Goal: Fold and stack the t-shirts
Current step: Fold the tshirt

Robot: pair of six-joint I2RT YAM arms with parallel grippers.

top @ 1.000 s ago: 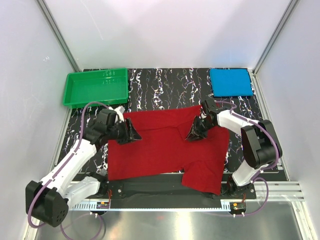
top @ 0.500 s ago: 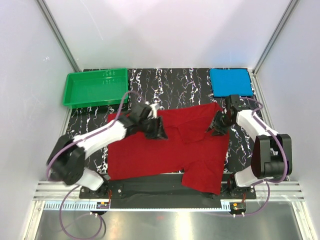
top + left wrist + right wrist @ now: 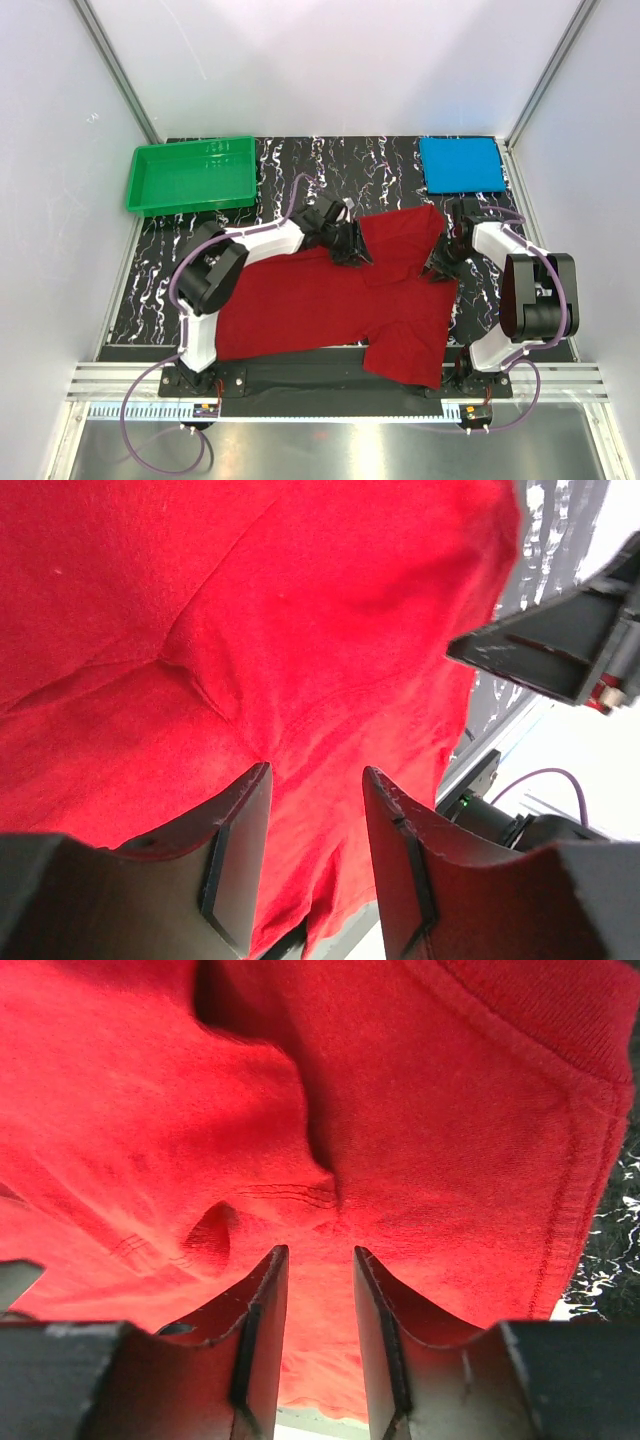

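The deep red t-shirt [image 3: 320,305] lies spread and rumpled on the black marbled table [image 3: 310,165], one sleeve hanging over the near edge. The bright blue t-shirt [image 3: 461,165] rests as a neat folded rectangle at the back right. My left gripper [image 3: 352,250] hovers over the red shirt's upper middle, open, with only red cloth [image 3: 300,600] under its jaws [image 3: 316,775]. My right gripper [image 3: 438,265] is at the shirt's right edge, open [image 3: 318,1252], its fingers just above wrinkled red cloth [image 3: 420,1110] near a hem.
A green plastic tray [image 3: 188,206] stands at the back left. White walls and metal posts close the table in on three sides. A metal rail runs along the near edge by the arm bases. The right arm [image 3: 560,650] shows in the left wrist view.
My left gripper has swept right from the shirt's left edge to its upper middle. My right gripper has moved right to the shirt's right edge. The shirt's top right corner is about where it was.
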